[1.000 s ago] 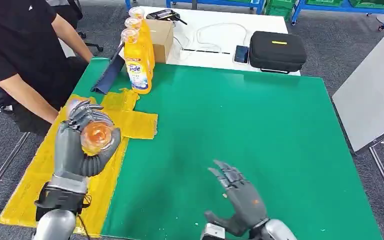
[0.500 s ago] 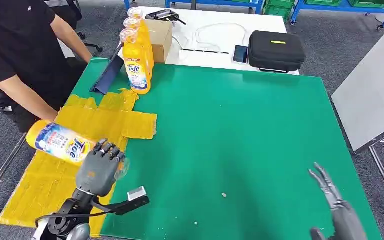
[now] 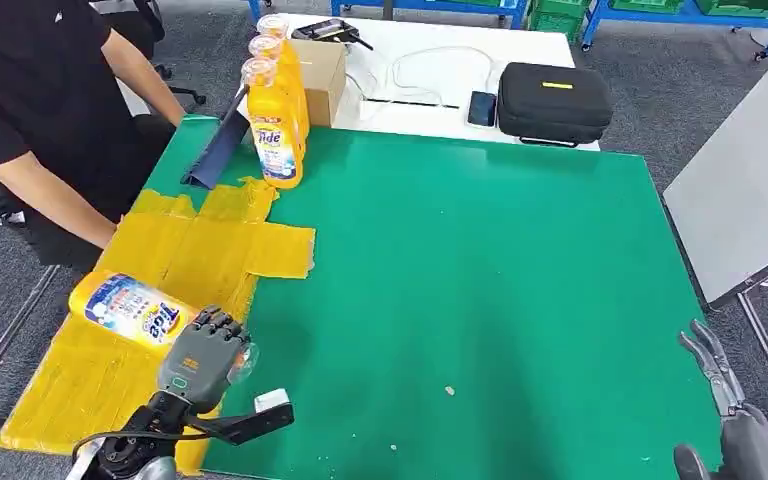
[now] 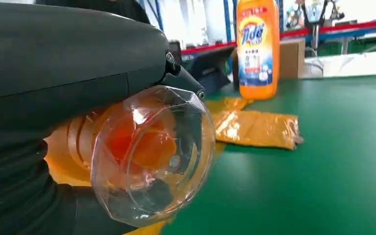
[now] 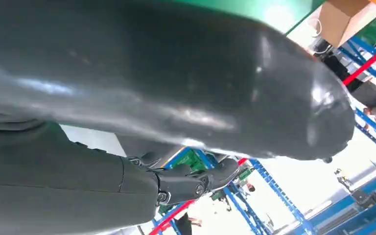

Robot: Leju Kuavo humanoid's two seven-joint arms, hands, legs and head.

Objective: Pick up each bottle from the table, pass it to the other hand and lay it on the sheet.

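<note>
While your left hand (image 3: 200, 352) grips the orange bottle (image 3: 132, 308) near its clear cap end, the bottle lies on its side over the yellow sheet (image 3: 190, 250), which covers the near left part of the green table (image 3: 480, 270). Your right hand (image 3: 730, 405) hangs at the table's near right corner, fingers spread and holding nothing. Three more bottles (image 3: 276, 125) stand upright at the far left, beside a cardboard box (image 3: 322, 72). Beyond, a white table (image 3: 430, 60) carries a black case (image 3: 554, 100), a phone (image 3: 482, 107) and cables. A person (image 3: 40, 110) in black sits at your left over grey carpet (image 3: 650, 90).
</note>
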